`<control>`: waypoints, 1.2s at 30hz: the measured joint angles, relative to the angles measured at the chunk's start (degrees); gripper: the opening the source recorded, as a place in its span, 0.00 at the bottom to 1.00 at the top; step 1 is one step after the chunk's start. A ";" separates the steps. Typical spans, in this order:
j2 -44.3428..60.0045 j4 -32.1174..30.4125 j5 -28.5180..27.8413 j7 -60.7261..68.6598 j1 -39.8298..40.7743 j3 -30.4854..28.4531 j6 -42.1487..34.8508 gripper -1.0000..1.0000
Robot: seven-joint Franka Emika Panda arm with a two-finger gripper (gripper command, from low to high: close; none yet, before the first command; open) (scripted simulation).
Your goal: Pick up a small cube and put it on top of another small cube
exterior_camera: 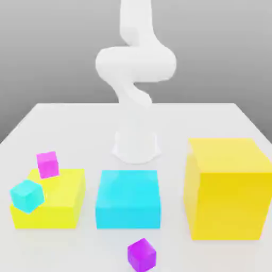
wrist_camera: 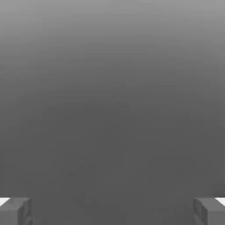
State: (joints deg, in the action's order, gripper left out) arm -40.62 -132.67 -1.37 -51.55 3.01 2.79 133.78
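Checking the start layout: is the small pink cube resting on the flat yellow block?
Touching. In the exterior view the pink cube sits on the flat yellow block, at its back corner, with no gap beneath it.

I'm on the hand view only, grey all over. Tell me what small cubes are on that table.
Observer: Three. A magenta cube sits on top of a low yellow block at the exterior view's left.
Operator: Give me the second one.
Observer: A small cyan cube is at the same yellow block's left front corner, tilted.
Operator: Now the third.
Observer: A purple cube lies alone on the table, in front of a low cyan block.
Operator: Report the pincer.
Observer: In your view the pincer has its fingertips far apart, nothing between them.
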 joint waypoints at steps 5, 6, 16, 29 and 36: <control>10.72 -1.83 -3.50 -12.20 5.45 5.23 4.10 0.50; 12.81 -2.18 -4.23 -14.61 6.44 6.19 4.89 0.50; 33.76 -5.67 -12.06 -38.96 12.20 11.52 12.69 0.50; 58.56 -9.28 -10.14 -58.79 10.38 10.22 25.66 0.50; 65.81 -7.78 -13.50 -61.65 7.22 6.34 31.20 0.00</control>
State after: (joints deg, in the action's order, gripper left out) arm 25.20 -140.45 -14.88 -113.19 10.23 9.13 164.98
